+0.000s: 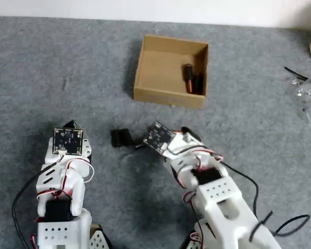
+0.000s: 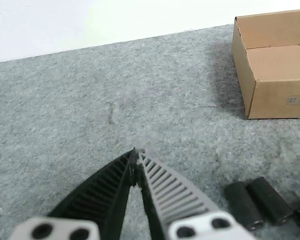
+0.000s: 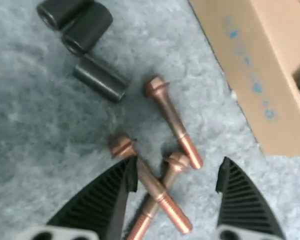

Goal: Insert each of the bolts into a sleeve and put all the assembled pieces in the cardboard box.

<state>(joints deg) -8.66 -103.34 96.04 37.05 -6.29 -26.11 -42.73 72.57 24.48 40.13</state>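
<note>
Right gripper [image 3: 177, 167] is hovering wide open and empty over three bolts [image 3: 172, 122], two crossing between its jaws. They are looking stiff, smooth and light, likely best pinched mid-shank. Left gripper [image 2: 136, 156] is sitting closed, empty.

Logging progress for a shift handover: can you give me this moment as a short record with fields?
in box: cardboard box holds at least one assembled piece
unassembled: three bolts and three sleeves loose on the carpet near the box
left arm: left hand shut, low over bare carpet
right arm: right hand open, just above the bolts
</note>
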